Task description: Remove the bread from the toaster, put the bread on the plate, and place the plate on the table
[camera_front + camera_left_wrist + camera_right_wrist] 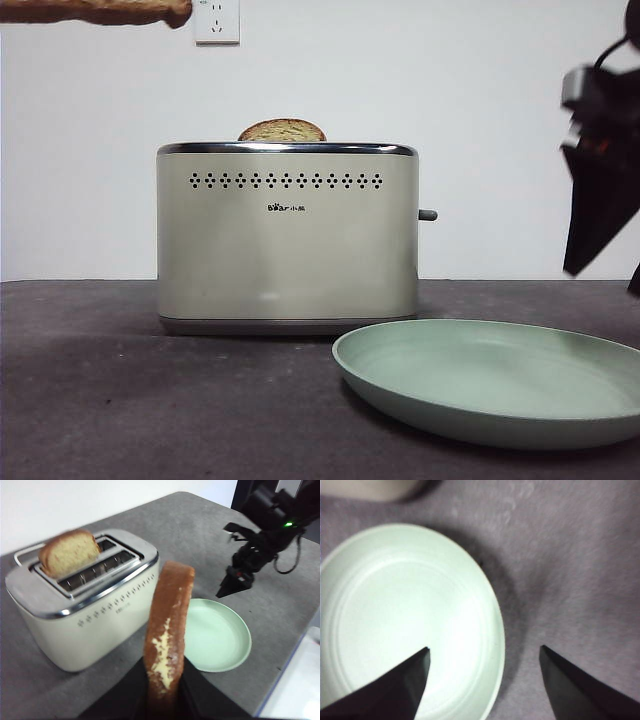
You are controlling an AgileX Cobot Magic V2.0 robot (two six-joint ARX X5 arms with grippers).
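Note:
My left gripper is shut on the bread, a brown-crusted slice seen edge-on, held in the air above the table. In the front view the bread shows at the top left, high above the cream toaster. The mint-green plate lies empty on the table, in front and right of the toaster. My right gripper is open, hovering over the plate's rim; it shows dark at the right edge of the front view.
A second slice stands in the toaster's rear slot, only its domed crust showing; it also shows in the left wrist view. The toaster's lever sticks out on the right side. A wall socket is behind.

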